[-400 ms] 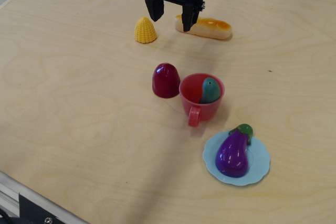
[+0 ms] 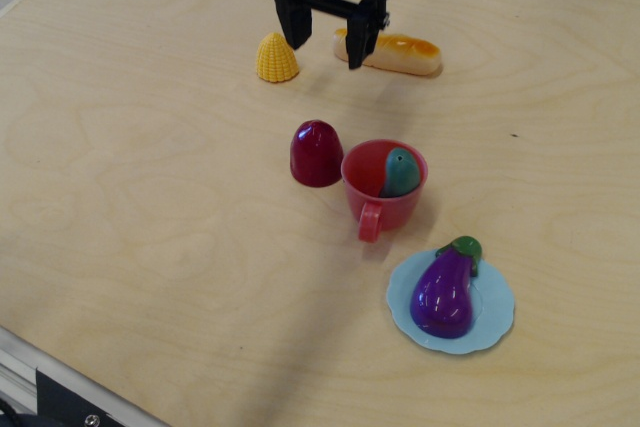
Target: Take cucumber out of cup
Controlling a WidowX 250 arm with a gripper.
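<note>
Black gripper (image 2: 327,42) hangs at the far side of a pale wooden bench (image 2: 150,167), its two fingers spread wide apart and holding nothing. Using the cup (image 2: 384,187) as landmark: the gripper is well beyond it, toward the back. Between gripper and cup level, a yellow corn piece (image 2: 276,58) sits back-left and a bread roll (image 2: 395,52) back, slightly right. The red-pink cup stands upright near the bench's middle, handle toward the camera. The teal cucumber (image 2: 402,173) stands inside it, leaning on the right wall. A dark red dome (image 2: 316,153) touches the cup's left side. A purple eggplant (image 2: 445,290) lies on a blue plate (image 2: 500,312) front-right.
</note>
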